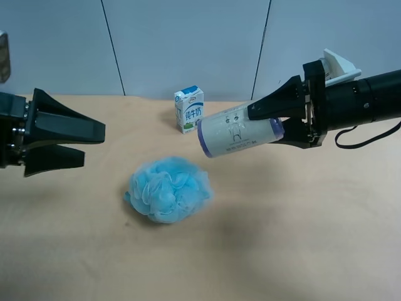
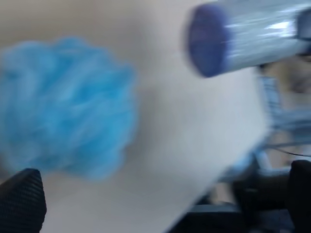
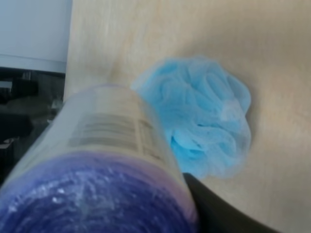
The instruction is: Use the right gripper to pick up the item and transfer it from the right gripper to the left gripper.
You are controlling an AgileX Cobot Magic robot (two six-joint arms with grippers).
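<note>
Above the table [image 1: 313, 226], my R gripper [image 1: 266, 123] is clamped on the item [image 1: 235, 134], blue puff [image 1: 169, 189] nearby; my L gripper [image 1: 94, 145] gapes wide, holding nothing.

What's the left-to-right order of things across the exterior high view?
left claw → bath puff → item → right claw, shut on the item's end. Skipped the milk carton: it stands farther back, within the puff's span.

Likely a robotics lab: plain pale-wood worktop [image 1: 301, 244]; bare grey-blue wall panels [image 1: 188, 44] behind its far edge; two black robot arms [image 1: 369, 100] above it.
</note>
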